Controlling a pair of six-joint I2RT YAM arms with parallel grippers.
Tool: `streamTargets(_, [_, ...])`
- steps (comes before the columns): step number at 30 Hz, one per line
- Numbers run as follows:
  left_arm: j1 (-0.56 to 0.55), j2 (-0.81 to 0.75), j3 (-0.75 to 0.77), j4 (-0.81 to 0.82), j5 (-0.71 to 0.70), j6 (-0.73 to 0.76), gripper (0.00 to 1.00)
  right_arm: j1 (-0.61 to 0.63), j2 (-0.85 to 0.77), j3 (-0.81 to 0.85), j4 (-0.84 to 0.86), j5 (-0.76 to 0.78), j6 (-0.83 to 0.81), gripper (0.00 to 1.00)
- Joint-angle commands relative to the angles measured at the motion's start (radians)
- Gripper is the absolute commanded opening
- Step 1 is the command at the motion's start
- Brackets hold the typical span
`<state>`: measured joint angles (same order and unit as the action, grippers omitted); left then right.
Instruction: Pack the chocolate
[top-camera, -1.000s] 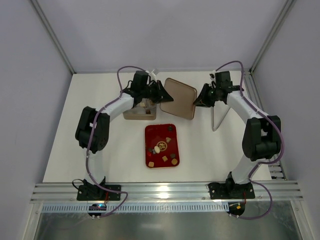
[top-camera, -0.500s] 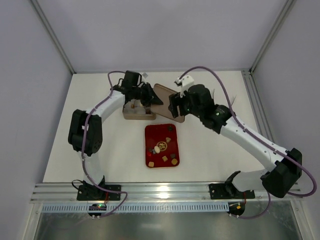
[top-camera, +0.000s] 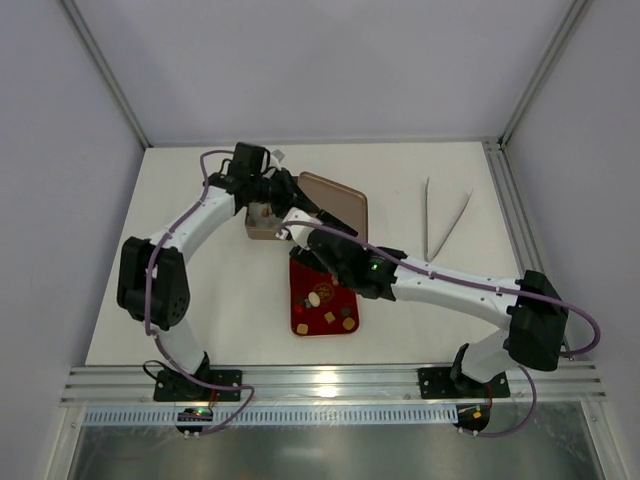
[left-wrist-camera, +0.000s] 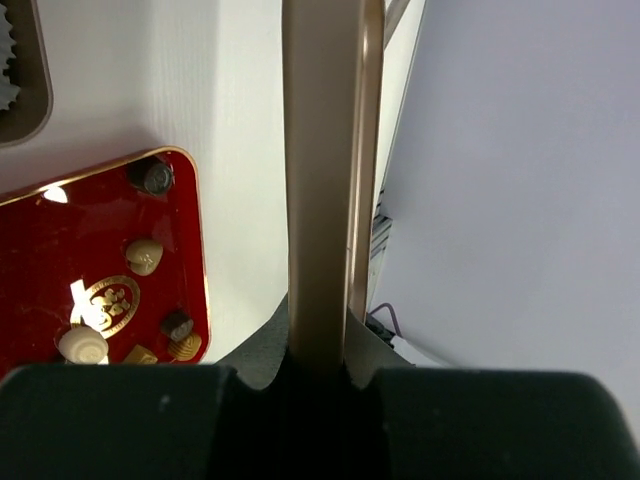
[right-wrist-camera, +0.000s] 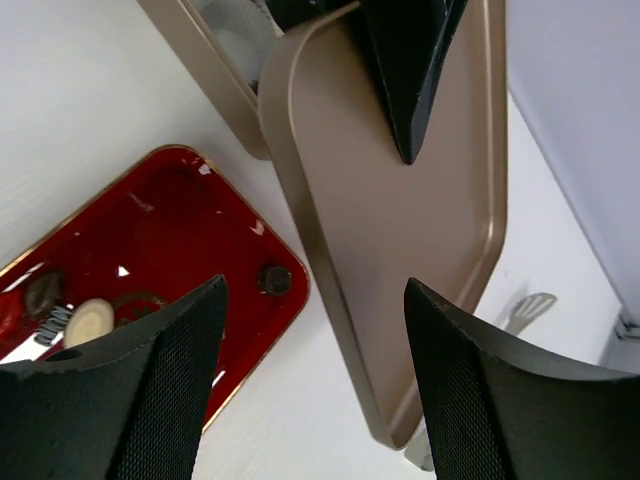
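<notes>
Several small chocolates (top-camera: 315, 298), dark, tan and cream, lie on the red tray (top-camera: 345, 300). They also show in the left wrist view (left-wrist-camera: 145, 255). One dark chocolate (right-wrist-camera: 271, 278) sits at the tray's corner (right-wrist-camera: 170, 230). My left gripper (top-camera: 290, 195) is shut on the edge of the gold lid (top-camera: 338, 205) and holds it tilted beside the gold box (top-camera: 262, 228); the lid shows edge-on (left-wrist-camera: 325, 180) between the jaws (left-wrist-camera: 320, 360). My right gripper (top-camera: 308, 246) is open and empty (right-wrist-camera: 315, 330), over the tray's far end, just under the lid (right-wrist-camera: 420, 220).
The gold box (right-wrist-camera: 215, 50) holds white crinkled paper cups. White tongs (top-camera: 440, 225) lie at the back right of the table and show at the right wrist view's edge (right-wrist-camera: 530, 305). Metal rails run along the near table edge (top-camera: 320, 385).
My right arm has swung from the far right, across the lid, down to the red tray's far end. My left gripper has shifted slightly left with the lid.
</notes>
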<state>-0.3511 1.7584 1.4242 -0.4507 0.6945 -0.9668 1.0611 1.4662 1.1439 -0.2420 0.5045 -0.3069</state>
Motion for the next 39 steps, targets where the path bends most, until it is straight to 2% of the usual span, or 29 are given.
streamTargets(1, [0.008, -0.074, -0.011, -0.019, 0.06, -0.016, 0.0, 0.019, 0.038, 0.019, 0.096, 0.178, -0.092, 0.72])
streamTargets(6, [0.009, -0.105, -0.027, -0.026, 0.065, -0.012, 0.0, 0.031, 0.085, 0.011, 0.168, 0.247, -0.152, 0.62])
streamTargets(7, [0.011, -0.111, -0.031, -0.026, 0.066, -0.012, 0.0, 0.033, 0.089, 0.01, 0.193, 0.27, -0.172, 0.54])
streamTargets(9, [0.012, -0.116, -0.034, -0.026, 0.074, -0.01, 0.0, 0.037, 0.1, 0.016, 0.208, 0.295, -0.188, 0.45])
streamTargets(10, [0.012, -0.12, -0.034, -0.026, 0.076, -0.01, 0.0, 0.039, 0.109, 0.017, 0.222, 0.311, -0.207, 0.35])
streamTargets(12, [0.012, -0.125, -0.033, -0.026, 0.079, -0.007, 0.02, 0.043, 0.111, 0.013, 0.236, 0.327, -0.225, 0.25])
streamTargets(14, [0.017, -0.131, -0.033, -0.026, 0.079, -0.003, 0.13, 0.049, 0.112, 0.011, 0.273, 0.339, -0.244, 0.12])
streamTargets(15, [0.017, -0.131, -0.031, -0.023, 0.079, 0.0, 0.16, 0.053, 0.114, 0.011, 0.279, 0.345, -0.248, 0.1])
streamTargets(17, [0.023, -0.134, -0.028, -0.019, 0.077, 0.005, 0.31, 0.059, 0.114, 0.01, 0.305, 0.364, -0.27, 0.05])
streamTargets(19, [0.029, -0.134, -0.022, -0.011, 0.074, 0.013, 0.4, 0.062, 0.112, 0.007, 0.325, 0.37, -0.279, 0.04])
streamTargets(22, [0.047, -0.137, -0.005, -0.005, 0.05, 0.031, 0.74, 0.063, 0.108, 0.016, 0.329, 0.378, -0.291, 0.04])
streamTargets(25, [0.072, -0.129, 0.018, 0.009, 0.022, 0.048, 0.87, 0.063, 0.098, 0.034, 0.299, 0.37, -0.287, 0.04])
streamTargets(28, [0.092, -0.112, 0.056, 0.029, 0.004, 0.056, 0.93, 0.063, 0.089, 0.042, 0.285, 0.371, -0.29, 0.04])
streamTargets(34, [0.148, -0.068, 0.163, 0.014, -0.061, 0.074, 0.97, 0.062, 0.056, 0.053, 0.248, 0.362, -0.252, 0.04])
streamTargets(39, [0.234, -0.048, 0.248, -0.026, -0.116, 0.091, 0.96, 0.039, 0.037, 0.118, 0.078, 0.263, -0.131, 0.04])
